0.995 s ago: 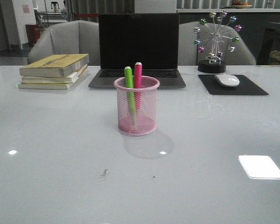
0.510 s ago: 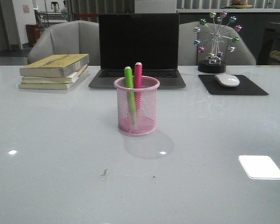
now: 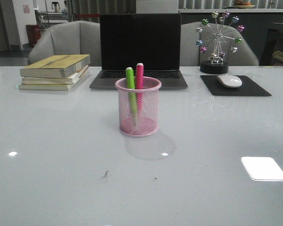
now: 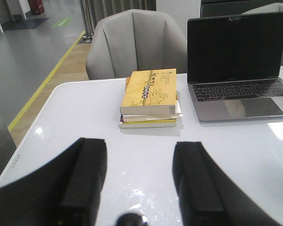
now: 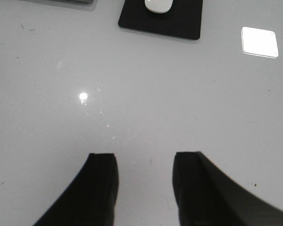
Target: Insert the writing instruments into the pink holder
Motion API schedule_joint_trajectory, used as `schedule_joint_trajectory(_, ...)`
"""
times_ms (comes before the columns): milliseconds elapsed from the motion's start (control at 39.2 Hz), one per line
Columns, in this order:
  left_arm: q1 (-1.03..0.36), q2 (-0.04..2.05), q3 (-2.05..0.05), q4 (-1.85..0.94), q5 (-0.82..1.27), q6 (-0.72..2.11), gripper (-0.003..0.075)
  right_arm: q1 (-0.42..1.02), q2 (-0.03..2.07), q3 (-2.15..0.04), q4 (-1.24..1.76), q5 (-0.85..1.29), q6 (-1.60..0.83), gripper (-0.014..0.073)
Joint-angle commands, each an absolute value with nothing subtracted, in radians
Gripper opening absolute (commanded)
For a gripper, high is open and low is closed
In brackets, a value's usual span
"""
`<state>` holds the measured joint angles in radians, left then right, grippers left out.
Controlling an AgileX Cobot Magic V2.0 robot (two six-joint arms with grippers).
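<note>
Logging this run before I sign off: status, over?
Left tool open, empty. Right tool open, empty. Green marker and pink marker both standing in the holder. Nothing in the way.

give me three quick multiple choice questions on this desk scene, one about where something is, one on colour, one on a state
1. Where is the pink holder?
A. on the books
B. on the table in front of the laptop
C. on the mouse pad

2. Which colours are the two markers in the holder?
A. blue and orange
B. black and red
C. lime green and pink

3. How is the left gripper?
A. open and empty
B. shut on a marker
C. shut on the holder

Answers: 1 B, it stands on the table nearer than the laptop. 2 C, the green marker and pink marker stand side by side. 3 A, its fingers are apart with only bare table between them.
</note>
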<state>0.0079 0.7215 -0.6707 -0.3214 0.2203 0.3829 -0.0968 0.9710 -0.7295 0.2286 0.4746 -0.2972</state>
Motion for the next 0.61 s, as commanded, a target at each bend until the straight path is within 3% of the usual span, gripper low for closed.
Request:
schedule_joint_trajectory(0, 0.010, 0.711, -0.696, -0.326, 0.149, 0.383, 0.0386, -0.106, 0.954, -0.759, 0.229, 0.404, -0.307, 0.0405)
schedule_joint_trajectory(587, 0.010, 0.713, -0.696, -0.326, 0.149, 0.383, 0.0384, -0.106, 0.955, -0.759, 0.231, 0.378, -0.307, 0.0405)
